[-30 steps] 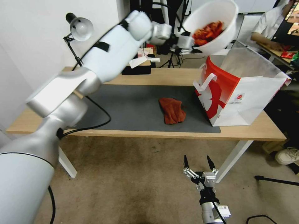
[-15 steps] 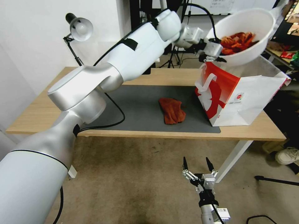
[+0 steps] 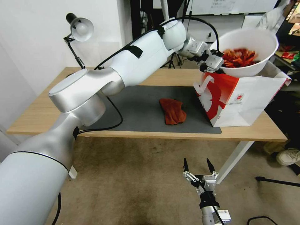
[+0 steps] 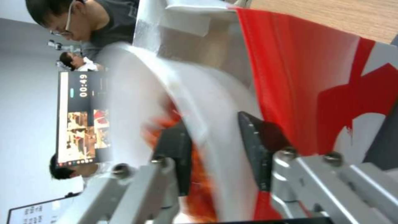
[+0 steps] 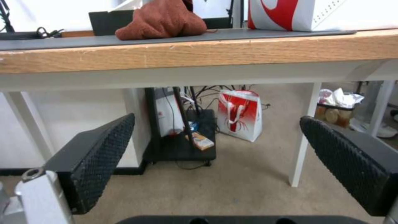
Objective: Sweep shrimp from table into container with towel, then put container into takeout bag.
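My left gripper (image 3: pixel 215 63) is opening at the rim of the white container (image 3: pixel 250 64), which holds the red-orange shrimp (image 3: pixel 239 57). The container hangs right over the open top of the takeout bag (image 3: pixel 250 97), its underside at the bag's mouth. In the left wrist view the fingers (image 4: pixel 253 146) stand apart on either side of the container wall (image 4: pixel 215 102), with the bag's red panel (image 4: pixel 298 81) beside it. The rust-red towel (image 3: pixel 172 111) lies on the dark mat of the table (image 3: pixel 250 131). Below the table's front edge my right gripper (image 3: pixel 197 165) hangs open, holding nothing.
A desk lamp (image 3: pixel 79 28) stands at the table's back left corner. From the right wrist view the towel (image 5: pixel 161 20) and the bag's base (image 5: pixel 315 15) sit near the table edge (image 5: pixel 199 56). A person sits behind the bag.
The left arm has carried the container rightward and down, from above the table's back to just over the bag's opening. The right gripper has stayed put.
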You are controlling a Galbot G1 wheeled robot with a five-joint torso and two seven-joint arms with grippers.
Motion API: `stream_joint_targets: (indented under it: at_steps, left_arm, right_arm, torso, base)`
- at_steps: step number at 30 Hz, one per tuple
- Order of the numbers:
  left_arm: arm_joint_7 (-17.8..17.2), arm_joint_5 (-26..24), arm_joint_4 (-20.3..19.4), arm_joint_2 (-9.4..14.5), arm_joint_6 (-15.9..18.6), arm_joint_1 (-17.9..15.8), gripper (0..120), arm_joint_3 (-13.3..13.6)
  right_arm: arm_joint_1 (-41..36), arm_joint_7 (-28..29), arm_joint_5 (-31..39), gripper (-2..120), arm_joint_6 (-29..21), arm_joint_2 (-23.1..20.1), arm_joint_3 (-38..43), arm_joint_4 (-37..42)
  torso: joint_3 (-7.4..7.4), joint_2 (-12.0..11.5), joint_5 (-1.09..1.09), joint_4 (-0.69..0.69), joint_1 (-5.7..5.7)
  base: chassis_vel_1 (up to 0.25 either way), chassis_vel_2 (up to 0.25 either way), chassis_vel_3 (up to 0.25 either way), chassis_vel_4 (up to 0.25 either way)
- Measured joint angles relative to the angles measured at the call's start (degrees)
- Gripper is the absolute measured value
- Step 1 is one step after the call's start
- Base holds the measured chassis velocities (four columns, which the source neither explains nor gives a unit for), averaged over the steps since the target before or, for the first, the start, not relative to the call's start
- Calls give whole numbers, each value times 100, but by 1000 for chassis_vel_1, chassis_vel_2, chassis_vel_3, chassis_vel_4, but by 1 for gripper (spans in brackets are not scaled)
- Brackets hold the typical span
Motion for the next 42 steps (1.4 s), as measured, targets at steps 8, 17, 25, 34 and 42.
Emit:
stream_joint_targets:
  at_steps: [8, 17, 25, 34, 42]
  left_arm:
    - [-87, -173, -100, 20, 84, -24, 57, 11]
    - [-100, -483, -254, 214, 333, 28, 91, -189]
    - [-789, -1119, -556, 860, 1022, 193, 110, -567]
    - [-4145, -4173, -2950, 2518, 3177, 1863, 114, -577]
    - [-5748, -4575, -4047, 2848, 2900, 3282, 106, -1261]
  right_arm:
    - [22, -9, -10, 100, 0, -13, -22, -31]
    - [21, -13, -9, 100, -7, -46, -44, -33]
    - [36, -23, -7, 100, -18, -43, -92, -31]
    - [18, -23, -32, 100, -19, 26, -68, -15]
    - [30, -17, -37, 100, -25, 63, -85, 26]
  torso:
    - [1, 0, 0, 0, 0]
    - [0, 0, 0, -1, -1]
    - [0, 0, -1, 0, 0]
    - [1, -2, -4, 3, 2]
    - [-1, -1, 2, -2, 0]
  base:
    - [0, 0, 0, 0]
    - [0, 0, 0, 0]
    - [0, 0, 0, 0]
    - [0, 0, 0, 0]
    - [0, 0, 0, 0]
